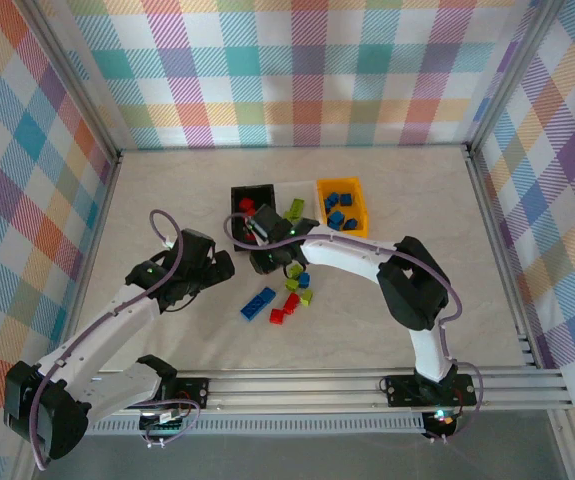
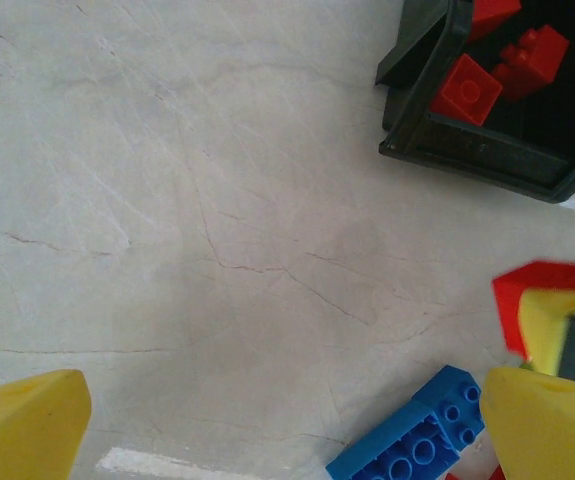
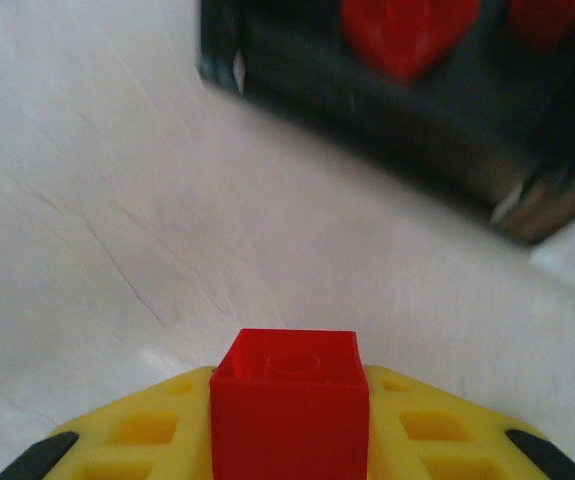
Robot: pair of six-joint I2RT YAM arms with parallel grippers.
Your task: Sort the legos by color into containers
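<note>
My right gripper (image 3: 287, 425) is shut on a small red lego (image 3: 287, 395), held a little above the table just short of the black container (image 3: 397, 130). From above, this gripper (image 1: 265, 252) hangs just in front of the black container (image 1: 239, 193), which holds red legos (image 1: 247, 206). The orange-yellow container (image 1: 364, 222) holds blue legos (image 1: 337, 215). Loose red, blue and lime legos (image 1: 292, 295) lie in front of the containers. My left gripper (image 1: 223, 266) is open over bare table, its yellow fingertips (image 2: 27, 430) wide apart, with a long blue lego (image 2: 412, 445) beside the right one.
A lime lego (image 1: 295, 208) sits between the black and orange-yellow containers. The long blue lego (image 1: 258, 303) lies at the near left of the loose pile. The black container's corner (image 2: 417, 140) shows in the left wrist view, red legos (image 2: 467, 90) inside. Bare table stretches left and right.
</note>
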